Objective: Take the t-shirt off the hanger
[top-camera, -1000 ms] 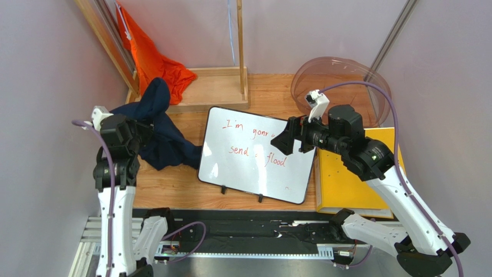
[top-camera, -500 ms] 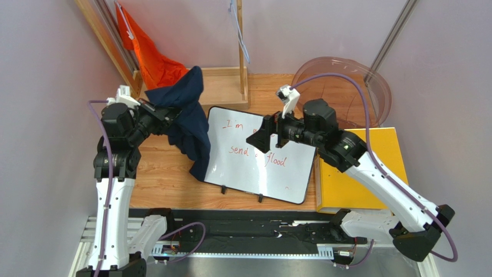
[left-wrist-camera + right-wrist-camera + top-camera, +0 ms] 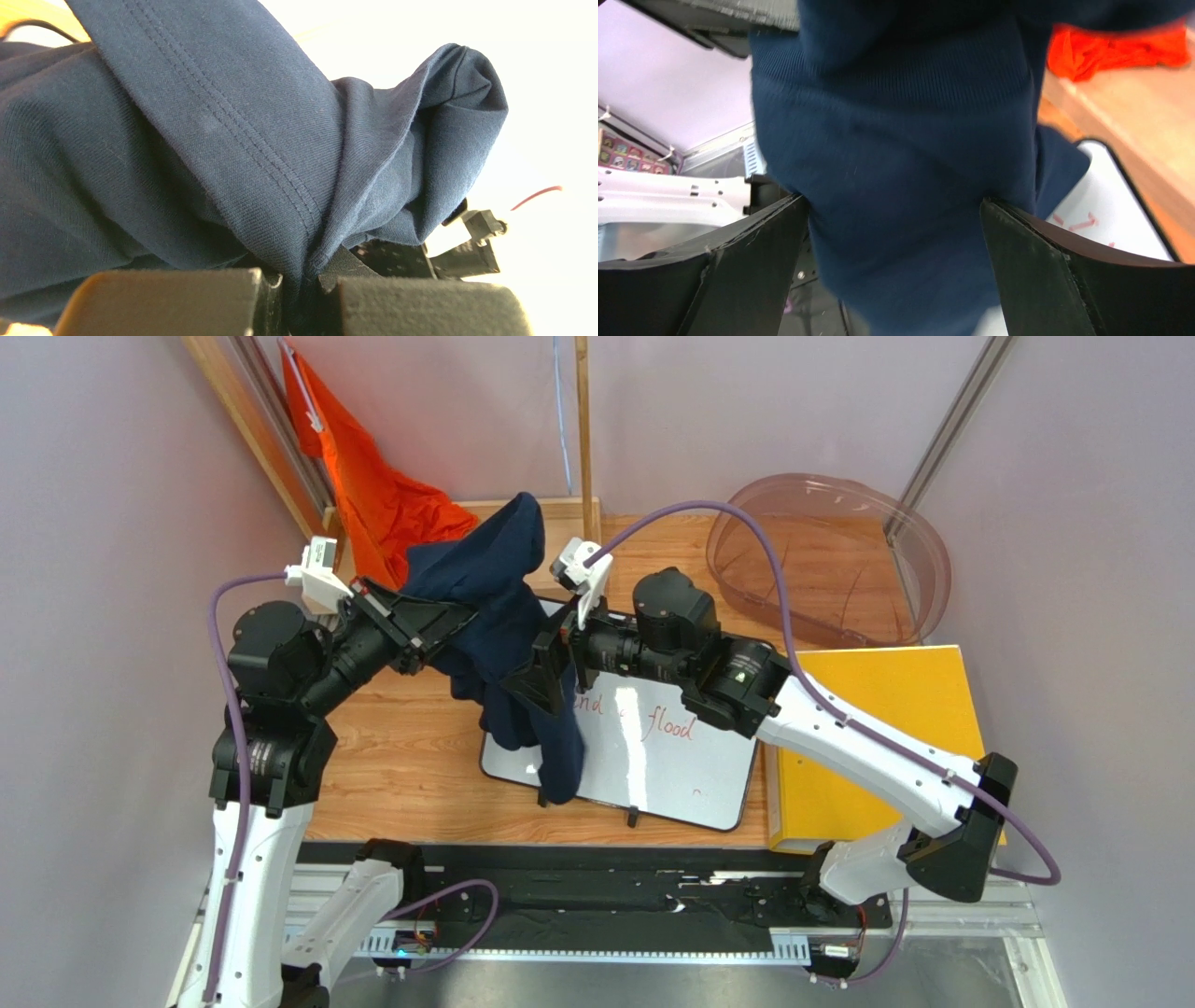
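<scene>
I'm pinching the navy t-shirt [image 3: 210, 140] tight in my left jaws, holding it up so its fabric is hanging between my wide-open right jaws.

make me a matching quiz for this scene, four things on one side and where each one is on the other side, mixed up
Things:
1 navy t-shirt
2 orange cloth
3 whiteboard
4 clear tub

Places:
a flat on the table, red writing on it
b back right of the table
c pinched in the shut left gripper
d draped at the back left, by the wooden frame

Pairs: 1-c, 2-d, 3-a, 4-b
</scene>
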